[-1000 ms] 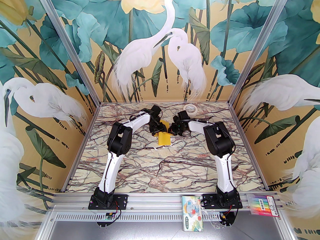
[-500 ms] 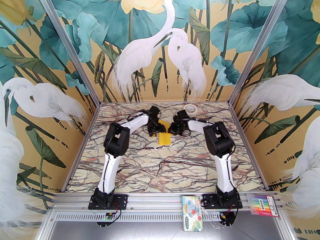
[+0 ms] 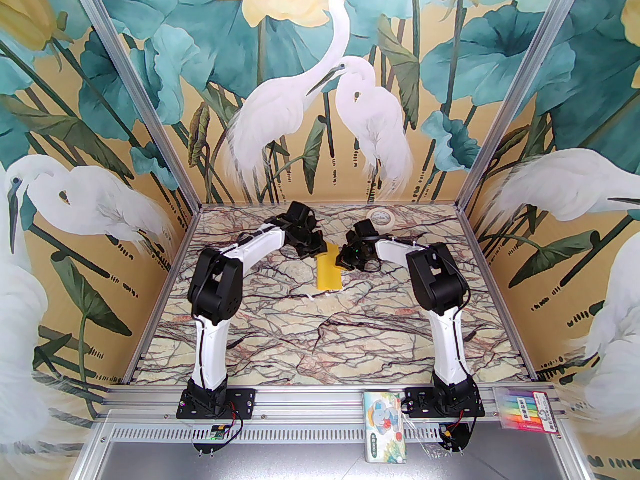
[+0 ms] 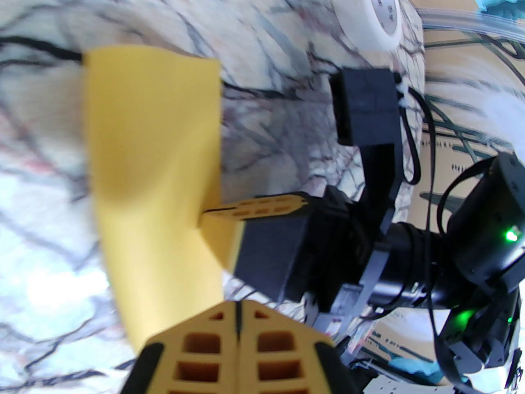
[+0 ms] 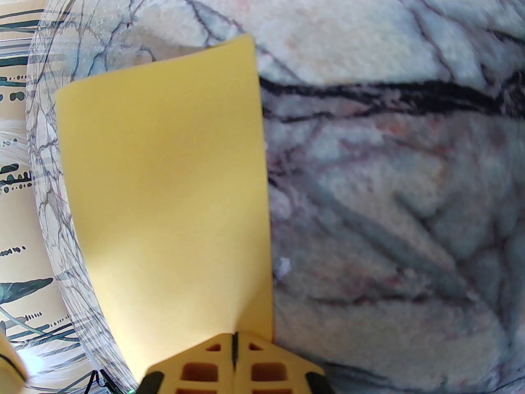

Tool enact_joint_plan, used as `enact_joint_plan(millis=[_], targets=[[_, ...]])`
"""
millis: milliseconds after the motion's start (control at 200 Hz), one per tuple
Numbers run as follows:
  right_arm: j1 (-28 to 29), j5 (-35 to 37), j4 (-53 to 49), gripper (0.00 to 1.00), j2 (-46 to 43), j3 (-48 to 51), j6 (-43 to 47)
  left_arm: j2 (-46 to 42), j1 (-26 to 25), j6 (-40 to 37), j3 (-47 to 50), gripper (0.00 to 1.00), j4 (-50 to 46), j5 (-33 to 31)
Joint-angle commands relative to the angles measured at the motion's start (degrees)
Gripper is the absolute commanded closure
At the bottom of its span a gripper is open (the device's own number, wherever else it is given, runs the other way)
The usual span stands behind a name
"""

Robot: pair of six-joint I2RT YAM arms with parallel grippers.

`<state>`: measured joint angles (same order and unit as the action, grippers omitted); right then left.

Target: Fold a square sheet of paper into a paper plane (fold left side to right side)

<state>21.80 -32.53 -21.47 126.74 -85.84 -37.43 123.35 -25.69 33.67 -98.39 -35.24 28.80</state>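
- Marble-patterned table [image 3: 280, 328], walled by egret murals, carries the square sheet of paper [image 3: 329, 274], folded into a narrow yellow strip.
- Left gripper [image 4: 238, 314] is closed, with the strip's end under its tips; contact is unclear.
- Right gripper [image 5: 234, 343], facing it across the strip, is closed too, with its tips meeting the paper's edge.
- Cream tape roll [image 3: 381, 216] lies beyond the right gripper, well apart from the paper.

Smooth matt yellow square sheet of paper [image 3: 329, 274], marble-patterned table [image 3: 300, 338]
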Motion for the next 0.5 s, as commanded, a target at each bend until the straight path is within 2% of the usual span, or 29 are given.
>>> enact_joint_plan(millis=[0,275,495], targets=[[0.3,3.2,-3.6,1.00,2.7,-0.4,1.2,3.3,0.3,0.1,-0.7,1.00,0.1,1.0],[0.3,3.3,-3.6,1.00,2.8,-0.5,1.1,5.4,1.1,-1.9,0.5,1.00,-2.7,-4.0],[0.3,3.3,-3.7,1.00,3.0,-0.5,1.1,5.5,2.1,-2.6,2.0,1.00,-3.0,-5.2]])
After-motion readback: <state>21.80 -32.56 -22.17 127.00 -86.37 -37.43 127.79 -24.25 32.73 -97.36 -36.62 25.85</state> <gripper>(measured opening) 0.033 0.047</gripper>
